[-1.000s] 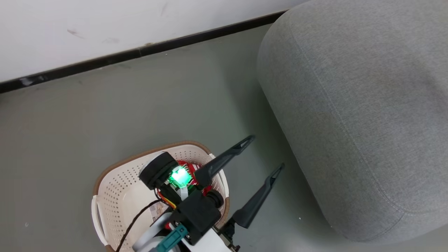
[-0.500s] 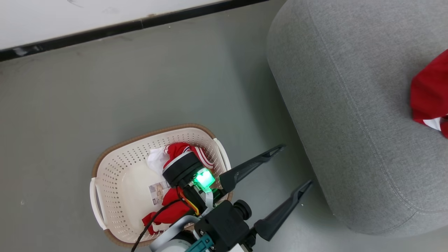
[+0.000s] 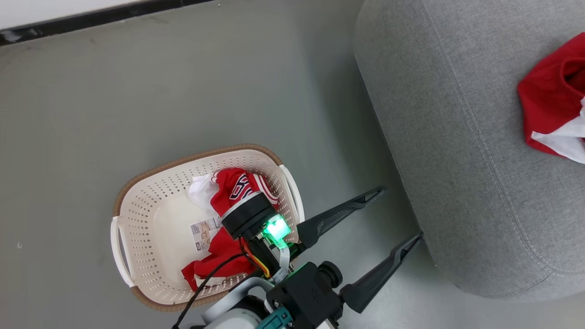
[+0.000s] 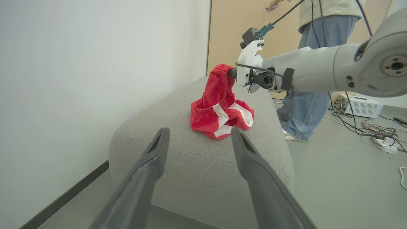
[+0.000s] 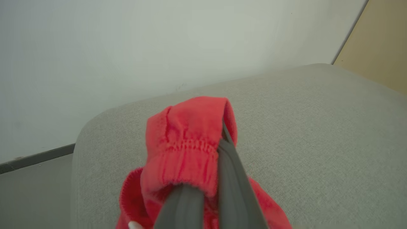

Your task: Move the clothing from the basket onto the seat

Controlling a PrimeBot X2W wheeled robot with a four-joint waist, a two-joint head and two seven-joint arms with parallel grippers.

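1. The right gripper [image 4: 231, 73] is pinching the elastic waistband of the red shorts with white stripes [image 4: 219, 108]; in the right wrist view its two dark fingers [image 5: 227, 165] are pressing together on the gathered red hem.
2. The shorts are hanging from that grip, with their lower folds resting on top of the large grey woven-fabric seat [image 4: 197, 159], towards the middle of its upper surface.
3. In the head view the shorts [image 3: 548, 105] are showing at the right edge, lying on the seat [image 3: 457, 137], well apart from the basket.
4. The left gripper [image 3: 402, 214] is hovering over the grey floor [image 3: 183, 91] between the basket and the seat, its jaws spread wide and holding nothing; one fingertip is reaching just beside the seat's side.
5. In the left wrist view the left gripper [image 4: 200, 131] is pointing at the near end of the seat, with the shorts beyond it.
6. The cream-white perforated plastic basket with a brown rim [image 3: 183, 161] is standing on the floor near the seat.
7. Inside the basket a red jersey with black-white lettering [image 3: 235, 189] is lying crumpled along the side nearer the seat, partly hidden by the left wrist; a label sticker [image 3: 201, 230] is showing on the basket's bottom.
8. A person in blue jeans [image 4: 318, 63] is standing behind the seat, beside cables [image 4: 375, 130] on the floor.
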